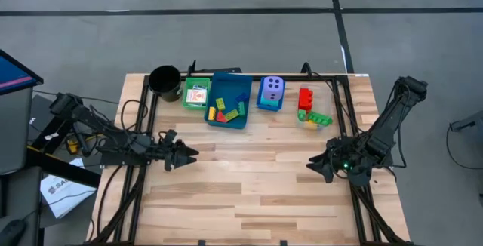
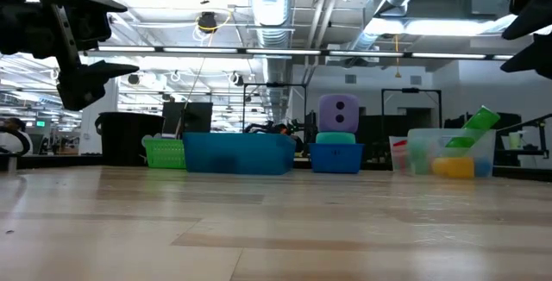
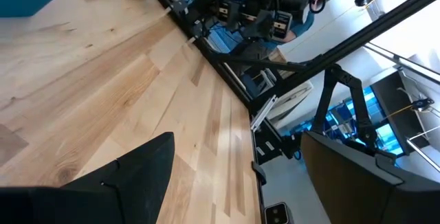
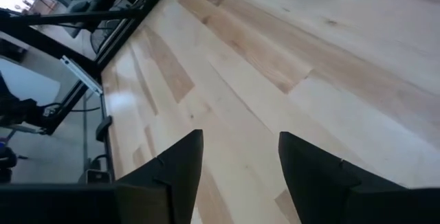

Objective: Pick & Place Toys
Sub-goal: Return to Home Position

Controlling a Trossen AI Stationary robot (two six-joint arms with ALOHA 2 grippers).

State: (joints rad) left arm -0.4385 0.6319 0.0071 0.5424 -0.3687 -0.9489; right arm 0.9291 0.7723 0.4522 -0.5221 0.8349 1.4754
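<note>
Risk is low: left gripper (image 1: 192, 154) and right gripper (image 1: 311, 166) hover spread and empty over the near bench (image 1: 249, 189); bricks (image 1: 306, 99) lie in far trays (image 1: 235, 82). Careless retraction could snag the left arm's cables (image 1: 127, 114).

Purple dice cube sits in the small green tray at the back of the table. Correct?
No, wrong tray. The high view shows the purple dice cube in the small blue tray at the back of the table; the green tray holds a white card.
</note>
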